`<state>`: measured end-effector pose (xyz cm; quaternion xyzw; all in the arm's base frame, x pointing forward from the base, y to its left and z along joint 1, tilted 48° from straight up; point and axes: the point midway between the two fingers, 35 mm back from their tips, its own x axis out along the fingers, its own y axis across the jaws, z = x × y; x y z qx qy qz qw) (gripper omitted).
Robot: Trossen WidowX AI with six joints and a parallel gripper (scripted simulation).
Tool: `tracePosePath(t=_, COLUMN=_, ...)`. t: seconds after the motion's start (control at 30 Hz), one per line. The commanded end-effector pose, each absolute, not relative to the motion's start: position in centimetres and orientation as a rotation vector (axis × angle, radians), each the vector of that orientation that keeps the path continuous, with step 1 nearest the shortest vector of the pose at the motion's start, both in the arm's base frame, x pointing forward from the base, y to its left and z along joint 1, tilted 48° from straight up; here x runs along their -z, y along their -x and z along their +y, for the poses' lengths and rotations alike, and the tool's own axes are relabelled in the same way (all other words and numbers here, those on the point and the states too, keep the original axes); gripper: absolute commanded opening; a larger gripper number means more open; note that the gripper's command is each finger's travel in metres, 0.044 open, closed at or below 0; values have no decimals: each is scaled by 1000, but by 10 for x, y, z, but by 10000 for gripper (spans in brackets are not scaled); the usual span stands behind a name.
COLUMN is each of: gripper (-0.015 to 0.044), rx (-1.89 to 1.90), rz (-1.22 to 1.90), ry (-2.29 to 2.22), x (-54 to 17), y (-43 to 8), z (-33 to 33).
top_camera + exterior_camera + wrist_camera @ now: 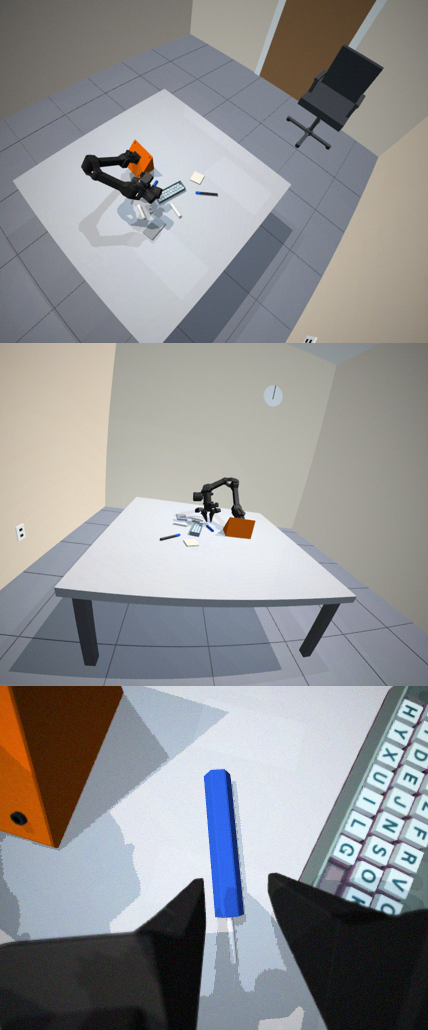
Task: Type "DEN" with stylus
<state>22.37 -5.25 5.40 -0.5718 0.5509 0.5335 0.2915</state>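
Robot hand [152, 201] [209, 521] [235, 884] partly open, nothing gripped — poised above blue stylus [155, 183] [209, 528] [224, 846] lying on tabletop [232, 186] [199, 571] [270, 741] beside keyboard [172, 192] [195, 529] [334, 803]. Pickup stage, seemingly; next: lower with fingers straddling handle, then close — typing comes after.
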Motion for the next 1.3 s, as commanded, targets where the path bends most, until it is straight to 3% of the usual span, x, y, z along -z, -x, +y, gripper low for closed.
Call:
tracePosePath(t=0.0, gripper=150, rx=-1429, rz=1477, ry=1525, x=-51, y=-223, z=-55)
tracePosePath(t=1.27, gripper=150, rx=-1428, rz=1478, ry=1525, x=-36, y=-222, z=-71)
